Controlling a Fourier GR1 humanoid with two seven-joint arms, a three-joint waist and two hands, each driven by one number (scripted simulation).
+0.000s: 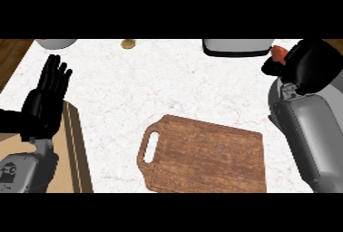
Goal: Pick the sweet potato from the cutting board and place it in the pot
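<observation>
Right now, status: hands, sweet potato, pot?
Left hand open, resting at left edge. Right hand curled round sweet potato, beside the pot. Cutting board bare. Nothing between hand and pot.

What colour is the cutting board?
Reddish-brown wood grain, with a handle slot at its left end; the cutting board shows best in the head view.

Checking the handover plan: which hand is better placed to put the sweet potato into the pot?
Right. The right hand is curled round the sweet potato, beside the pot. The left hand rests open at the far left edge.
</observation>
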